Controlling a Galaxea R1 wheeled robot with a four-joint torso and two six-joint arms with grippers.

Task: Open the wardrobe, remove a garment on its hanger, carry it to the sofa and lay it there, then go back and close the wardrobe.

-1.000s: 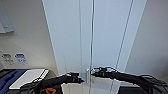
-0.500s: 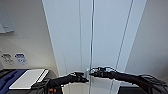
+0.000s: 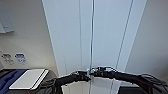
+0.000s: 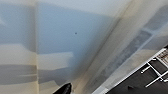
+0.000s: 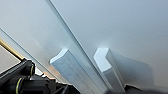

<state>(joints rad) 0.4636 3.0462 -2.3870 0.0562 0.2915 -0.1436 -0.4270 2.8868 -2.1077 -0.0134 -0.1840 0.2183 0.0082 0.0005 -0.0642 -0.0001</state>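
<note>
Jaws unclear, wardrobe [image 3: 100, 37] doors shut (contents hidden)

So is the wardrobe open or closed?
Closed. The wardrobe doors meet at a thin middle seam, and its two handles sit side by side.

The wardrobe [image 3: 105, 37] is cut off by the top edge in the head view. Both grippers meet at its door seam, too blurred to tell their fingers. The handles [image 5: 75, 72] run past the picture's edge.
</note>
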